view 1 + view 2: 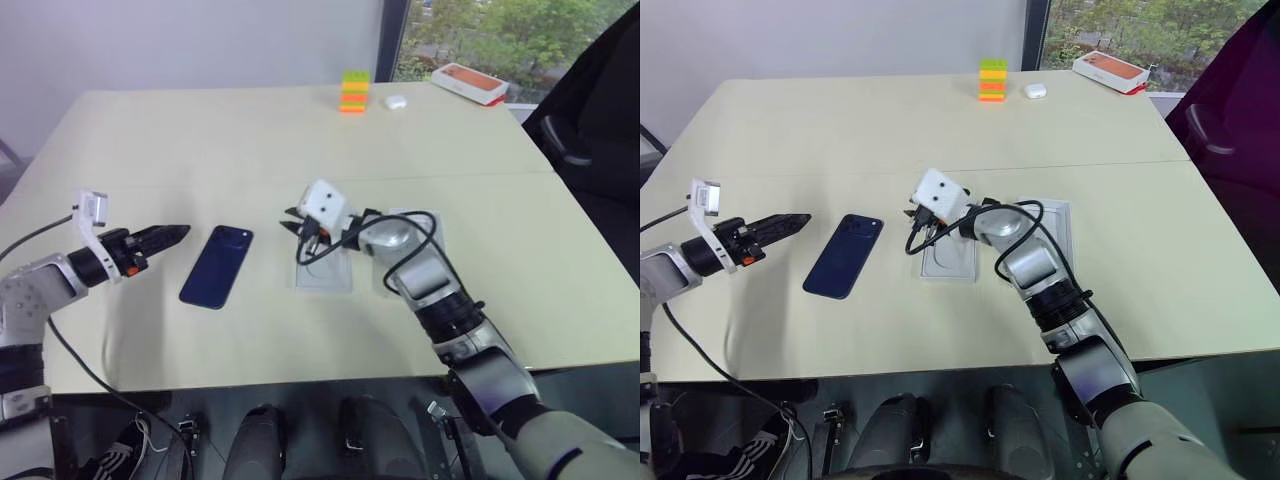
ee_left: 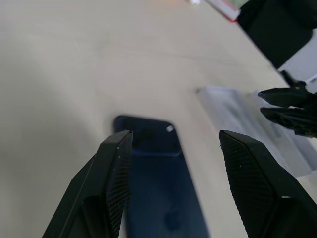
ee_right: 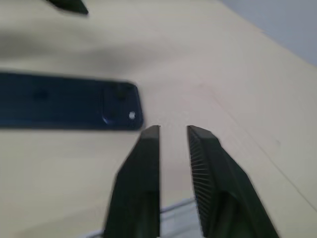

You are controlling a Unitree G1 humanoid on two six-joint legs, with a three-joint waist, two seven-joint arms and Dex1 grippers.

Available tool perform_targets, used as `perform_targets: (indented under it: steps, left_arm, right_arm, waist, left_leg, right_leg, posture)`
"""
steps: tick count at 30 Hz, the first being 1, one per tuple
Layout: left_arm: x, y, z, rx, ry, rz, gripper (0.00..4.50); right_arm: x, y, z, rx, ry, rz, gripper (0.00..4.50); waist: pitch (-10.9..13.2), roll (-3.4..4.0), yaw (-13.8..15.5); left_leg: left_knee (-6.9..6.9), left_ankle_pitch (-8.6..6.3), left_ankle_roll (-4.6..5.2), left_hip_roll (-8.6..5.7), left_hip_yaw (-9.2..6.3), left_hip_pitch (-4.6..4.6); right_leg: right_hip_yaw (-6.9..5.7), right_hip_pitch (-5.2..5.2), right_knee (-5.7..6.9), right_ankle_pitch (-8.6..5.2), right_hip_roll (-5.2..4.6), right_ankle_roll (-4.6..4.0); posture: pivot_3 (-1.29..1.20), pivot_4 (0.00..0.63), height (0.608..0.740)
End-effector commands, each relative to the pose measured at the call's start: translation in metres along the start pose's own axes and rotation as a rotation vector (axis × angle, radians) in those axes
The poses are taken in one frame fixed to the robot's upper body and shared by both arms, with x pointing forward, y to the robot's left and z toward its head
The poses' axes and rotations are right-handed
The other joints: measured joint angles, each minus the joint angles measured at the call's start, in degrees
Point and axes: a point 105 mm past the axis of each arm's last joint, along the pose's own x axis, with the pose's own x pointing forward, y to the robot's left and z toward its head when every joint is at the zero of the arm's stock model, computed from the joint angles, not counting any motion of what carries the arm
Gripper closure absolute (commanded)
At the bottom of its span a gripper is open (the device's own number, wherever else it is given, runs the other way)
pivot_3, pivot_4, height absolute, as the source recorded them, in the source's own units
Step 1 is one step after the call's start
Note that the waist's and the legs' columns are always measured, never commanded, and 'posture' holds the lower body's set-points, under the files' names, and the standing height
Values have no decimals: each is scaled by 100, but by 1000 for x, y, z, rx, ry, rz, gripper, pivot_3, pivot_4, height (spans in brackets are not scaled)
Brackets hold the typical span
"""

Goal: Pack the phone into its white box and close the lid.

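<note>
The dark navy phone (image 1: pixel 217 266) lies flat on the beige table, camera corner pointing away from me. My left gripper (image 1: pixel 183 233) hovers just left of the phone's far end, partly open, with nothing between its fingers (image 2: pixel 119 163). My right gripper (image 1: pixel 288 220) hangs to the right of the phone, above a flat white insert (image 1: pixel 948 258) with an oval recess. Its fingers (image 3: pixel 148 158) stand a narrow gap apart and hold nothing. A shallow white tray (image 1: pixel 1058 225) lies under the right forearm, mostly hidden; I cannot tell whether it is the white box or the lid.
At the table's far side stand a stack of coloured bricks (image 1: pixel 353 91), a small white case (image 1: pixel 395 101) and an orange-topped box (image 1: pixel 468 80). A dark chair (image 1: pixel 590 130) stands beyond the right edge. A black cable (image 1: pixel 420 235) loops over the right wrist.
</note>
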Motion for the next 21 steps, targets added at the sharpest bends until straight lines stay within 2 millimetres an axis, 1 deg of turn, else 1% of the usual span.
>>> perform_targets:
  steps: [1, 3, 4, 6, 8, 10, 13, 14, 17, 20, 21]
  left_arm:
    - [-3, 7, 12, -4, -16, 29, 1539]
    - [-2, 12, 12, -20, -19, 34, 1539]
    - [0, 18, 6, -16, 17, 57, 1539]
    - [5, 24, -2, -22, 61, 75, 1539]
    - [7, 29, -6, -6, 81, 80, 1539]
    - [8, 31, -11, 1, 112, 75, 1539]
    - [13, 35, -20, -19, 146, 63, 1539]
    - [15, 35, -22, -22, 148, 54, 1539]
    - [16, 39, -26, -37, 156, 58, 1539]
    - [17, 37, -28, -77, 155, 34, 1539]
    - [18, 36, -29, -98, 154, 20, 1539]
  right_arm:
    - [13, 6, 21, -15, -13, -1, 3555]
    - [18, 13, 25, -26, -23, 32, 3555]
    - [22, 18, 22, 32, 9, 67, 3555]
    - [30, 32, 24, 120, 46, 171, 3555]
    - [34, 34, 26, 121, 69, 178, 3555]
    - [37, 36, 17, 86, 149, 182, 3555]
    - [41, 42, 4, 99, 222, 200, 3555]
    - [42, 43, 1, 102, 227, 199, 3555]
    - [44, 46, 2, 190, 201, 201, 3555]
    - [43, 42, 0, 205, 216, 170, 4477]
    - [43, 42, 1, 216, 215, 169, 4477]
  waist:
    - [0, 0, 1]
    - [0, -1, 0]
    - [0, -1, 0]
    - [-1, -2, 0]
    - [-2, -4, -1]
    - [-3, -6, -3]
    - [-6, -11, 5]
    - [-6, -11, 8]
    - [-7, -12, 1]
    - [-7, -12, -5]
    - [-7, -12, -2]
  left_leg:
    - [0, 0, 0, 0, 0, 0]
    - [1, 0, -1, 0, 0, -1]
    - [1, 0, -1, 0, 0, -1]
    - [1, 0, -1, -1, 1, 0]
    - [2, 0, 0, -1, 1, 0]
    - [1, 0, 0, 0, 0, -2]
    - [1, 0, 0, -1, 1, -5]
    - [1, 0, 0, -1, 1, -5]
    - [2, 0, 0, -2, 1, -7]
    - [3, 0, 0, -2, 0, -5]
    - [3, 0, 0, -2, 0, -5]
  right_leg:
    - [0, -1, 2, 0, 0, 0]
    - [0, -3, 6, 0, 0, 0]
    - [0, -3, 6, 0, 0, 0]
    - [0, -2, 6, 0, -1, -1]
    - [0, -2, 7, 1, 0, -1]
    - [0, -4, 7, 1, 0, -1]
    - [0, -5, 7, 1, -2, -1]
    - [0, -5, 6, 1, -2, -1]
    - [0, -6, 7, 1, -4, -1]
    - [0, -6, 11, 1, -4, -1]
    - [0, -5, 12, 1, -4, -1]
  posture:
    - [0, 150, 740]
    - [0, 150, 740]
    - [0, 150, 740]
    - [0, 150, 740]
    - [0, 150, 740]
    - [0, 150, 740]
    - [0, 150, 740]
    - [0, 150, 740]
    - [0, 150, 740]
    - [0, 150, 740]
    - [0, 150, 740]
